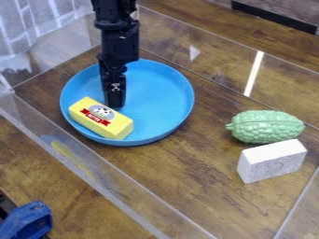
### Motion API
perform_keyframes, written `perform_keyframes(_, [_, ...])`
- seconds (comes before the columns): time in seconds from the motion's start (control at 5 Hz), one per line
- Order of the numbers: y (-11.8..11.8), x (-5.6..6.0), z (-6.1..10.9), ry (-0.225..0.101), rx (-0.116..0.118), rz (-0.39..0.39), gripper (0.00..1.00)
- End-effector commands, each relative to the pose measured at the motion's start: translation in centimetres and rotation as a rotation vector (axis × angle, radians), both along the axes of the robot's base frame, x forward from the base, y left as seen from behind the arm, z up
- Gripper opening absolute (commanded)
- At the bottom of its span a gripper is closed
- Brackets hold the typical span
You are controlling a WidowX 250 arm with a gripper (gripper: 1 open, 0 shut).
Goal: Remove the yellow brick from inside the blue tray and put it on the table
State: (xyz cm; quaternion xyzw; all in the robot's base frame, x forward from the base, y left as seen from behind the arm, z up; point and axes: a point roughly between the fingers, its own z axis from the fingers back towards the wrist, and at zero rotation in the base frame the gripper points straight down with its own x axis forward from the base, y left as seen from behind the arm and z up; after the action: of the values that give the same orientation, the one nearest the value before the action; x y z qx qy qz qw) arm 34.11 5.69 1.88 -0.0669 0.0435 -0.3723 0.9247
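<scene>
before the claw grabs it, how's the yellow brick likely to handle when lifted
The yellow brick looks stiff, with straight edges and flat faces, so it probably won't sag. Lying flat on its broad side in the blue tray, it seems unlikely to roll, though a push might slide it.

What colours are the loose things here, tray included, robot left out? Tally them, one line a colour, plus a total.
Blue: 2 (round tray, partly visible object at the lower left edge)
Yellow: 1 (brick)
Green: 1 (bumpy vegetable)
White: 1 (block)
Total: 5
</scene>
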Motion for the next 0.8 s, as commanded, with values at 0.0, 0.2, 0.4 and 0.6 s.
perform_keyframes(0.0, [-2.04, -0.8, -1.61, 0.066, -0.035, -0.068, 1.0])
perform_keyframes(0.2, [-2.14, -0.75, -1.61, 0.064, -0.04, -0.074, 1.0])
perform_keyframes(0.4, [-2.24, -0.66, -1.6, 0.062, -0.044, -0.079, 1.0])
perform_keyframes(0.6, [-2.33, -0.56, -1.58, 0.061, -0.048, -0.085, 1.0])
